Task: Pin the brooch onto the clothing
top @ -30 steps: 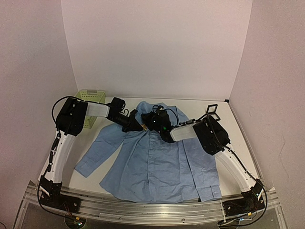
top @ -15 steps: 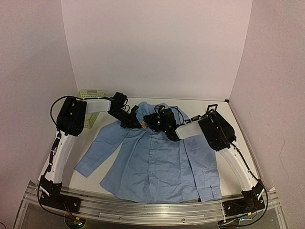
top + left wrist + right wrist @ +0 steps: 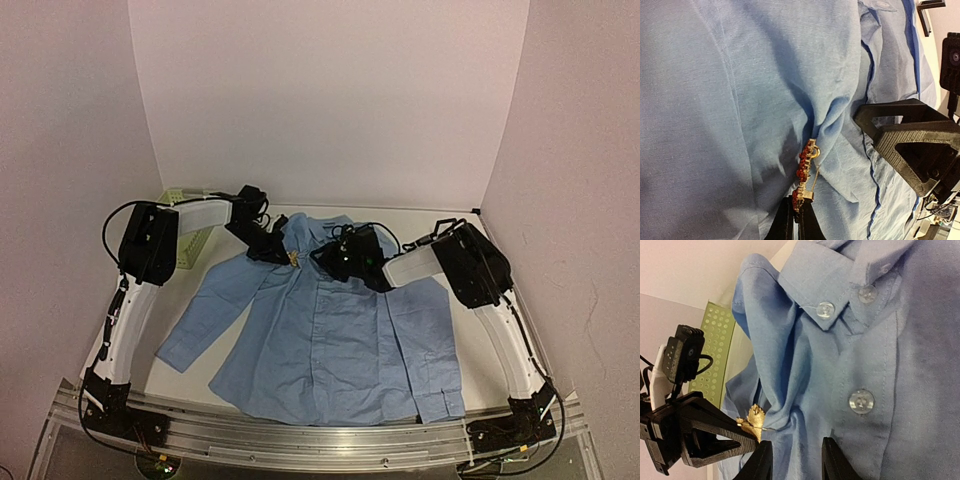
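Blue shirt [image 3: 330, 340]: right pincer [image 3: 796, 441] opened beside brooch [image 3: 752, 419].

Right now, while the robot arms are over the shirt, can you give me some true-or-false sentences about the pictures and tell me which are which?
1. The left end effector is pinching the brooch. True.
2. The shirt is green. False: the shirt is light blue. The green thing is the basket beside it.
3. The right end effector is holding the brooch too. False: its fingers stand apart and grip nothing, close to the bunched-up cloth.
4. The shirt lies front side up, so you can see a button. True.
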Robot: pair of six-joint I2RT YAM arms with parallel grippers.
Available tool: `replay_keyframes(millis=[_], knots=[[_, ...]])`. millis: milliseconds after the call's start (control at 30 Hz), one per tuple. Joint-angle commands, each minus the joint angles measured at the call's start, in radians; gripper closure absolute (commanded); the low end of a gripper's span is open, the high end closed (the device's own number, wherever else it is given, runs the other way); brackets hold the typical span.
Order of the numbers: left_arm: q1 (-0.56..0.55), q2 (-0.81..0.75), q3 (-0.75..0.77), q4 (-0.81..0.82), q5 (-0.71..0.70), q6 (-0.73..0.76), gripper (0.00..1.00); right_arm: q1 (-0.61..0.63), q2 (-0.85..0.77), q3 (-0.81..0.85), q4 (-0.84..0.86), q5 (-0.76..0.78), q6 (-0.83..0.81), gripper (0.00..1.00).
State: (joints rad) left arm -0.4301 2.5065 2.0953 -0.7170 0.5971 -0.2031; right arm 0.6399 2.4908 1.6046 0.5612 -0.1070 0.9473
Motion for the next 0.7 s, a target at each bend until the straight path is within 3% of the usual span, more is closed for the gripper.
replay_keyframes(millis=[0,333,500,667], knots=[[0.006,-0.064,0.05,-0.054,-0.139,0.046,1.0,-0.005,-0.101,-0.027,-0.113,-0.018,-0.072,0.65],[-0.024,-0.029,0.141,-0.128,-0.286,0.172,1.0,-0.006,-0.13,-0.083,-0.193,-0.018,-0.092,0.6],[-0.043,-0.042,0.156,-0.115,-0.299,0.23,0.84,-0.013,-0.126,-0.081,-0.244,-0.011,-0.113,0.58],[-0.051,-0.059,0.123,-0.04,-0.169,0.27,0.72,-0.029,-0.078,-0.061,-0.248,-0.041,-0.093,0.57]])
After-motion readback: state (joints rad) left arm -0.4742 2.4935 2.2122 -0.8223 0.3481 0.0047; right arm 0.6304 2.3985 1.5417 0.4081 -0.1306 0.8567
